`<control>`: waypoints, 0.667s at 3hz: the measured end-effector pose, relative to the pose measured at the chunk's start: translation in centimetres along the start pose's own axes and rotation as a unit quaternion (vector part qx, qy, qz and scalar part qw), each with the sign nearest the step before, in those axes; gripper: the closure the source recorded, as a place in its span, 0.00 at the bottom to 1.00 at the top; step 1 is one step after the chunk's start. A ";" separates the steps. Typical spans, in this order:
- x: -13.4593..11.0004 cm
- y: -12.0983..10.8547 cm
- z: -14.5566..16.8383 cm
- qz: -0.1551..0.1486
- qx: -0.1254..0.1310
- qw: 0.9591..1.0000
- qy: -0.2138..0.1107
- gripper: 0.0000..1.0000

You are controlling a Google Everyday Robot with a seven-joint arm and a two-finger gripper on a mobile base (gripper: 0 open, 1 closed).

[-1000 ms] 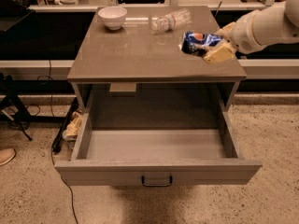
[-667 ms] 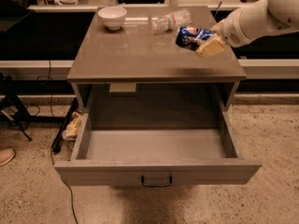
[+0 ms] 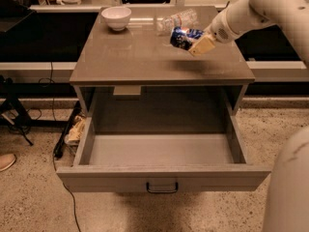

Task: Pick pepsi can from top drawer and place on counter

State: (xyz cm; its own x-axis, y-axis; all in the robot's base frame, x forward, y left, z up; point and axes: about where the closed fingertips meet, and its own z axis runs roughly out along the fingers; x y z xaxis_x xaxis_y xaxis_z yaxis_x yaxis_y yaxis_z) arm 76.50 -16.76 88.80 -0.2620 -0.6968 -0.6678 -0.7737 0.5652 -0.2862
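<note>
- Your gripper [image 3: 192, 41] sits over the far right part of the counter [image 3: 140, 62]. It is at the end of the white arm [image 3: 251, 8], which reaches in from the upper right.
- It is clamped around the can [image 3: 181, 36]. One tan finger [image 3: 203, 45] presses the can's near-right side; the other is hidden behind the can.
- The can is tilted in the grip, nearly on its side. Its body is blue with a bright glint on the label (the logo is too blurred to read).
- The can looks lifted off the counter, with a soft shadow on the top just below the gripper. You cannot tell whether its low edge touches the surface.
- Bottle [image 3: 176, 21]: just behind the gripper and a little left, lying on its side at the counter's far edge. It is close to the can, but whether they touch cannot be told.
- Bowl [image 3: 116, 17]: well left of the gripper, upright near the far left corner.
- Drawer [image 3: 161, 175]: below the gripper and nearer to you, pulled out, with its grey floor and side walls in plain sight. A dark handle [image 3: 162, 187] sits at the centre of the front panel.
- On the floor far below-left of the gripper are dark cables [image 3: 63, 144] and a shoe tip [image 3: 6, 161] at the frame edge.
- A pale rounded robot part [image 3: 289, 187] fills the lower right corner, well below the gripper.
</note>
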 end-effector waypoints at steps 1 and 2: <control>-1.0 0.0 2.3 -0.001 -0.025 1.000 0.006 0.58; -1.3 0.3 4.0 -0.001 -0.047 0.999 0.011 0.35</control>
State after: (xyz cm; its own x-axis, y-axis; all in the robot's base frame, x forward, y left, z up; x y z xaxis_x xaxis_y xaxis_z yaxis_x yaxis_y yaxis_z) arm 78.96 -13.93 86.83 -0.2716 -0.7077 -0.6522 -0.8250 0.5202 -0.2210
